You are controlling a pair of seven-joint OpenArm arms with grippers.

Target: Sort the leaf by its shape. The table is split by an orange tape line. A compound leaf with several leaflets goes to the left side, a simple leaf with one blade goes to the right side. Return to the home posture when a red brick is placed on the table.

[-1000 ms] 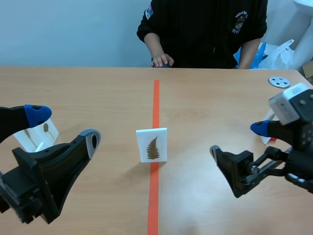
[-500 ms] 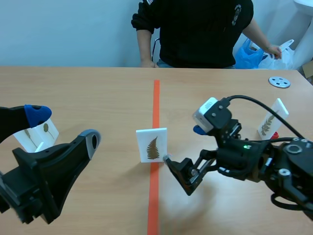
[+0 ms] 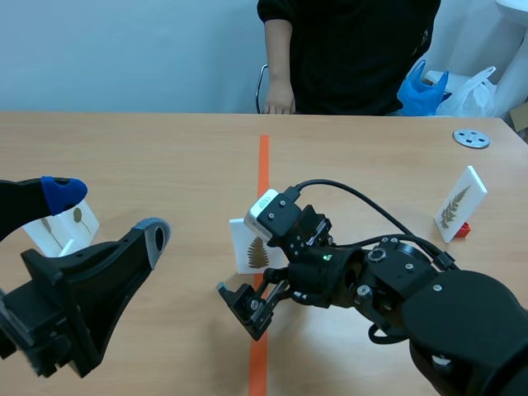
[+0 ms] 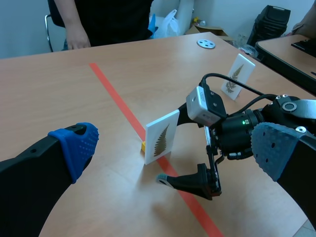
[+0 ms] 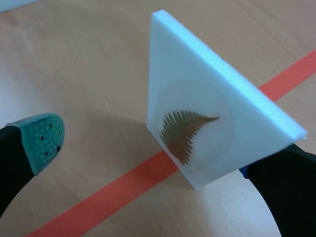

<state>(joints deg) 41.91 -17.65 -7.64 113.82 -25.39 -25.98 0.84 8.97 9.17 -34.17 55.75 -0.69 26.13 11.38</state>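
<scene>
I see the white foam card (image 3: 246, 246) bearing a brown fern-like leaf (image 5: 183, 132) of many small leaflets standing upright right on the orange tape line (image 3: 262, 181), with a small yellow block (image 4: 143, 145) at its foot on the line's left edge. My right gripper (image 5: 148, 155) is over the line with its fingers apart and the card between them. The teal dotted pad (image 5: 43, 138) hangs clear of the leaf face on the left of the line, while the other finger sits behind the card's back edge; I cannot tell whether it touches. My left gripper (image 3: 107, 214) hangs well to the left of the line, its fingers spread wide around nothing. Also left of the line, behind that gripper, stands a second white card with a small oval leaf (image 3: 62, 227). Well to the right of the line a third white card with a feathery leaf (image 3: 459, 204) leans, and farther along that side lies a grey round disc with holes (image 3: 471, 139). Past the far end of the line a person in a black top (image 3: 355, 49) rests a hand (image 3: 280, 103) at the light wooden table (image 3: 165, 157).
</scene>
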